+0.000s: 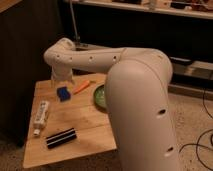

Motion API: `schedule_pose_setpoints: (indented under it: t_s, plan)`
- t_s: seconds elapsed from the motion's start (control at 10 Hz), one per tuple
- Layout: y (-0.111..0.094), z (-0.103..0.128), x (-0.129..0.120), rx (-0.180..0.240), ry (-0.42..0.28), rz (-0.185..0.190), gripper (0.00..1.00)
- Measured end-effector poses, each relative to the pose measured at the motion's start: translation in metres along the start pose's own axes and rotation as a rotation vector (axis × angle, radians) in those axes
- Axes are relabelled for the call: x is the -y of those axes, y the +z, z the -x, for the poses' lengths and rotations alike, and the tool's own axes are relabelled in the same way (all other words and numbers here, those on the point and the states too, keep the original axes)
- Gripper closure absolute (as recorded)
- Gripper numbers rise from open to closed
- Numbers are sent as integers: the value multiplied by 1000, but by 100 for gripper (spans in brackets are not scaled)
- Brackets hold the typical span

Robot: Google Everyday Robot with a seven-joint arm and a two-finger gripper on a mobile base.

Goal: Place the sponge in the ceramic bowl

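The sponge [63, 93] is a small bright-blue block lying on the wooden table [75, 122], towards its back left. My gripper [62, 78] hangs from the white wrist high above and slightly behind the sponge, apart from it as far as I can see. Only the left edge of the green ceramic bowl [99, 97] shows to the right of the sponge. My large white arm [135, 100] covers the remainder of the bowl.
An orange stick [82, 86] lies between the sponge and the bowl. A white tube [41, 114] rests near the table's left edge, and a black striped bar [61, 138] lies near the front. A dark cabinet [25, 50] stands at the left.
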Motion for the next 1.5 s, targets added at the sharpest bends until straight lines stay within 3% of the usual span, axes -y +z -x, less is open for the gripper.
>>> schedule_pose_setpoints:
  t_s: [0.3,0.4,0.6,0.9,1.1,1.2,1.5]
  plan:
    - [23,36,44,92,-37,100,35]
    - [31,42,48,101,-46,127,35]
    - [45,52,45,115,-65,189,35]
    - [73,72,17,96,-129,235,35]
    - [97,85,-9,54,-218,207,35]
    - [107,86,-21,33,-261,173,35]
    - [131,73,-19,-23,-304,79,35]
